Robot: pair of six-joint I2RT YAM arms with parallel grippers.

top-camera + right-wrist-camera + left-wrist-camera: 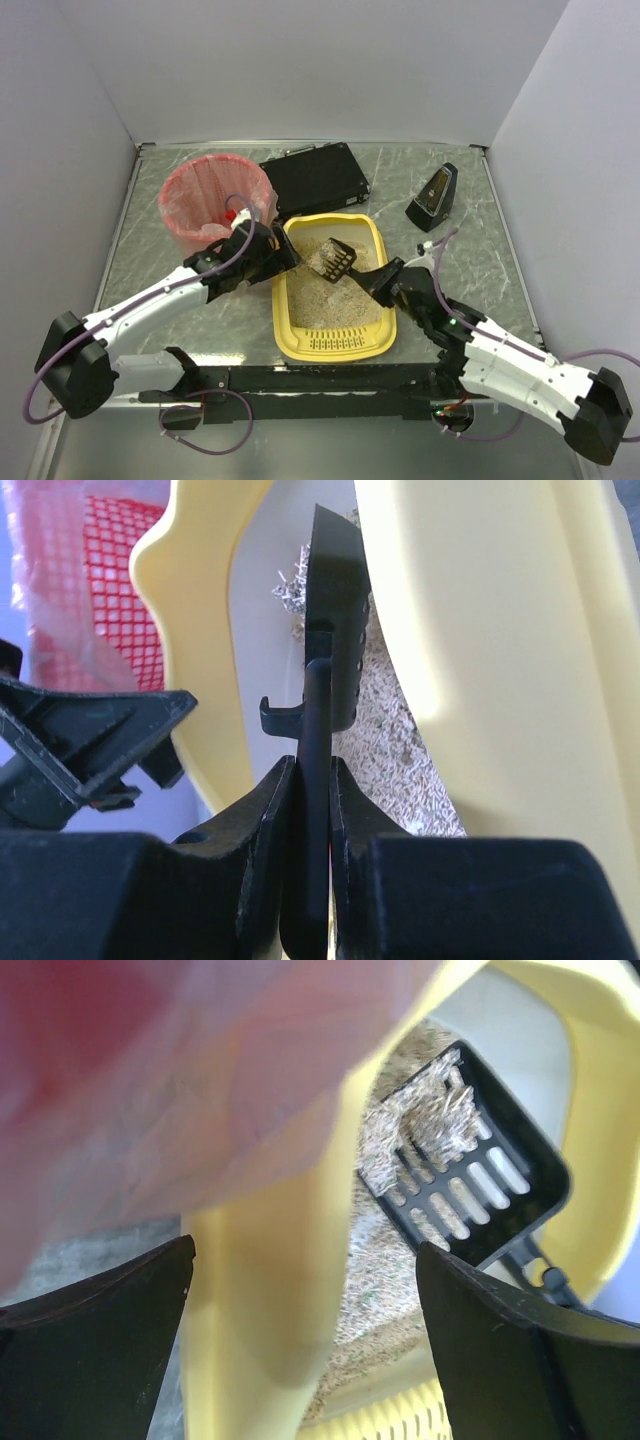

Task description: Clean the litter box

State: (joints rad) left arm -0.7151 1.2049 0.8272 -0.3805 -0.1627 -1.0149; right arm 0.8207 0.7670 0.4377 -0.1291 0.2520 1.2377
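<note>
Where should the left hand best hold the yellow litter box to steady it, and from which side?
Probably the left long wall of the litter box, from its left side. It is thin and upright, sits between the fingers of the open left hand, and is clear of the scoop.

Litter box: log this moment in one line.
right gripper shut on scoop | scoop holds litter inside litter box | left gripper open astride its rim
</note>
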